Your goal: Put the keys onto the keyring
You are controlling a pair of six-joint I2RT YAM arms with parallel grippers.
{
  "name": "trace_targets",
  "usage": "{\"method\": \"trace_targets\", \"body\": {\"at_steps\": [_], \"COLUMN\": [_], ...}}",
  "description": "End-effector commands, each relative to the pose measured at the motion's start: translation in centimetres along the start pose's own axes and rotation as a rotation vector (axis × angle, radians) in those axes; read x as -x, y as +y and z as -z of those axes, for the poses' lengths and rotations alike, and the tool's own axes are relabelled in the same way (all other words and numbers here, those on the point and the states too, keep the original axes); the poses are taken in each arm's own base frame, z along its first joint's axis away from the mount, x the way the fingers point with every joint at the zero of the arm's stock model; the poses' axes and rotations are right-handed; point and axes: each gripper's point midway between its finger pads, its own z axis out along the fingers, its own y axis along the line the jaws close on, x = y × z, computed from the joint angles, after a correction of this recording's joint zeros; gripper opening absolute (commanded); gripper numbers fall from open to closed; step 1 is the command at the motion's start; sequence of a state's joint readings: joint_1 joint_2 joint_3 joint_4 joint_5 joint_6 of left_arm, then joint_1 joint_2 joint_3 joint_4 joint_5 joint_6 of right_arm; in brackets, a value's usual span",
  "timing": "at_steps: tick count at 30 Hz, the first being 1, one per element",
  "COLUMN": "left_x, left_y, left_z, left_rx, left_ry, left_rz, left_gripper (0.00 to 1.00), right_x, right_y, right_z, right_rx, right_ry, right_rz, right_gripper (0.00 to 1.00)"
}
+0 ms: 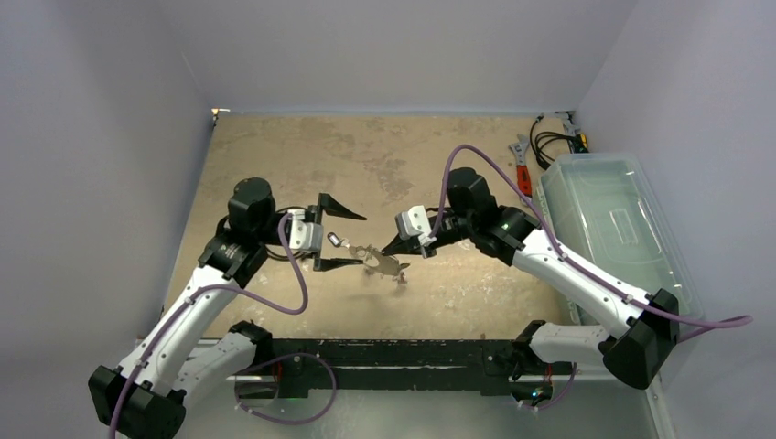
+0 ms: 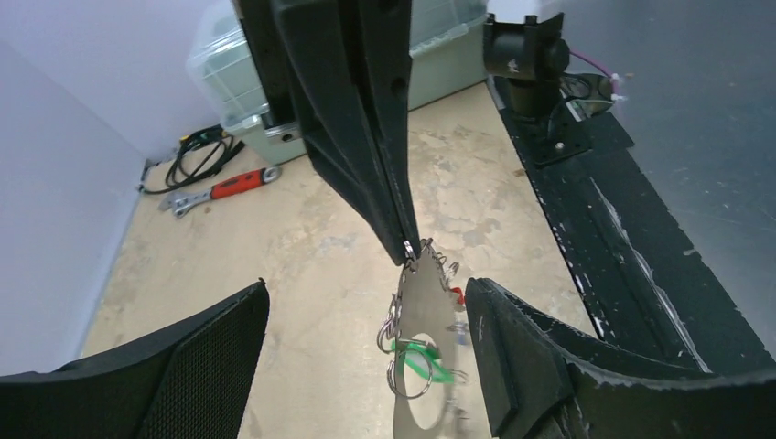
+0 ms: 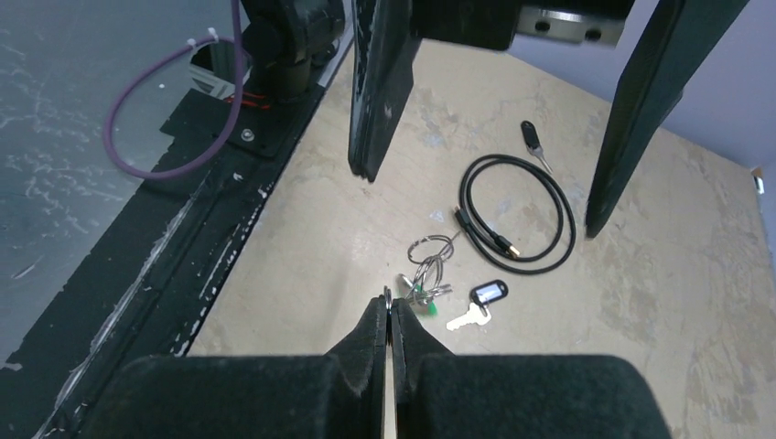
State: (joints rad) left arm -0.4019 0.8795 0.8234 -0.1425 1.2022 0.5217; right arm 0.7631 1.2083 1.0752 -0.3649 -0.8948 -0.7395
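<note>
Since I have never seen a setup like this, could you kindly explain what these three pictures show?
Two robot arms stand at the near edge of a table. One picture looks down from above; the other two come from wrist cameras, each showing its own fingers. The right claw is shut on the keyring, a flat silvery piece with small rings and a green key hanging from it. The left claw is open, close to it, holding nothing. On the table lie a black cable loop, a key with a dark tag and a red-handled wrench.
</note>
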Motion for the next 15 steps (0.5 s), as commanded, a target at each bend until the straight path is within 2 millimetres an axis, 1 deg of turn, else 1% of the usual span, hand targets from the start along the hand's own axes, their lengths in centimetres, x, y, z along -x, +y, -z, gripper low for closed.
{"method": "trace_targets", "body": {"at_steps": [1, 5, 9, 13, 15], "left_x": [0.8, 0.2, -0.4, -1.8, -1.6], "left_y": [-1.7, -2.3, -2.9, -2.8, -2.3], "left_z": [-0.9, -1.7, -2.3, -2.9, -3.2], "left_rx": [-0.098, -0.110, -0.117, -0.098, -0.082], "left_ry": [-0.054, -0.047, -0.050, -0.027, -0.035], "left_rz": [-0.040, -0.011, 0.019, 0.063, 0.034], "left_gripper": [0.79, 0.79, 0.77, 0.74, 0.73], "right_x": [4.2, 4.0, 4.2, 4.5, 4.6], "right_y": [-0.1, -0.1, -0.2, 0.0, 0.1], "right_z": [0.9, 0.9, 0.9, 1.0, 1.0], "right_rx": [0.022, 0.027, 0.022, 0.029, 0.036], "right_ry": [-0.099, -0.089, -0.093, -0.105, -0.111], "right_rz": [0.109, 0.105, 0.101, 0.098, 0.096], "right_gripper": [0.00, 0.00, 0.00, 0.00, 0.00]}}
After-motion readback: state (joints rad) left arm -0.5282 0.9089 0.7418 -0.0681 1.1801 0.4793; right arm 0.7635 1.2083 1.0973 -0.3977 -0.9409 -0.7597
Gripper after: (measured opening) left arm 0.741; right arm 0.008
